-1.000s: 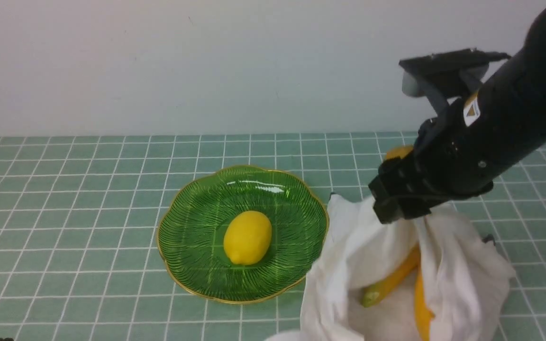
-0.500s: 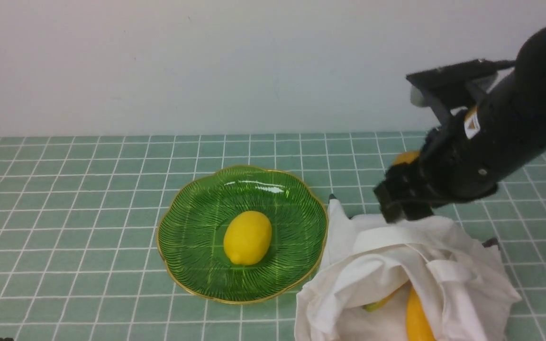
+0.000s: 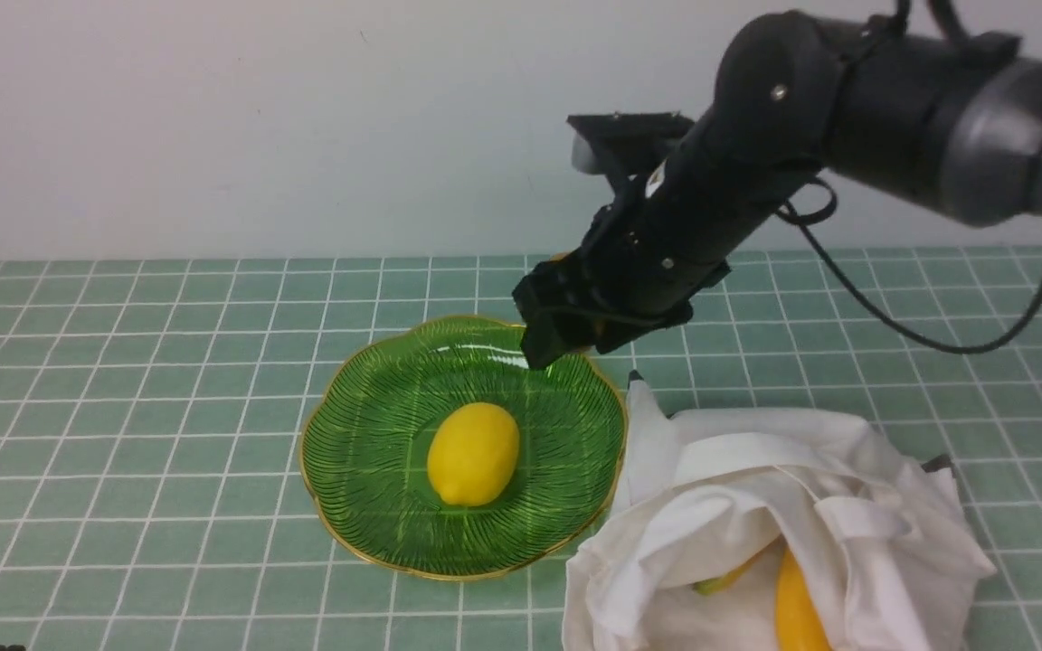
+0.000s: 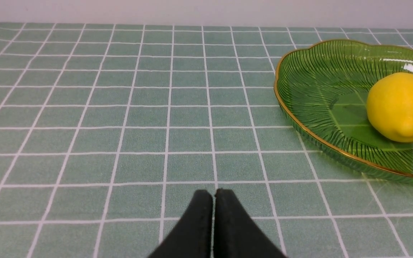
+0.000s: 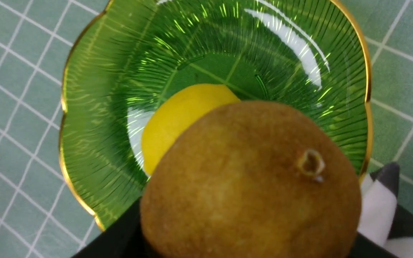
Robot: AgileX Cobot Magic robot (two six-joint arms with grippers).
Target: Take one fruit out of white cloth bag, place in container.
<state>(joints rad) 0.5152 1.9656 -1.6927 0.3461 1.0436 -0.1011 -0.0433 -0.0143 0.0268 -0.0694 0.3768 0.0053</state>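
Observation:
A brown fuzzy kiwi (image 5: 249, 179) fills the right wrist view, with my right gripper (image 3: 566, 339) shut on it; the black fingers (image 5: 120, 236) show under it. In the front view the gripper hides most of the kiwi and hangs above the far right rim of the green glass plate (image 3: 322, 425), also seen as plate (image 5: 95, 107). The white cloth bag (image 3: 847, 488) lies slumped to the right of the plate, its dark corner tip (image 5: 387, 173) close to the rim. My left gripper (image 4: 213, 195) is shut on nothing, low over the tiled cloth left of the plate (image 4: 299, 71).
A yellow lemon (image 3: 473, 452) lies in the middle of the plate, directly below and beside the held kiwi as lemon (image 5: 181, 118) and lemon (image 4: 402, 105). A long orange-yellow fruit (image 3: 792, 606) pokes from the bag's mouth. A wall stands behind the green tiled table (image 3: 123, 407).
My right arm has swung left from above the bag to over the plate's far rim, carrying the kiwi. The bag's lifted cloth has dropped and slumped.

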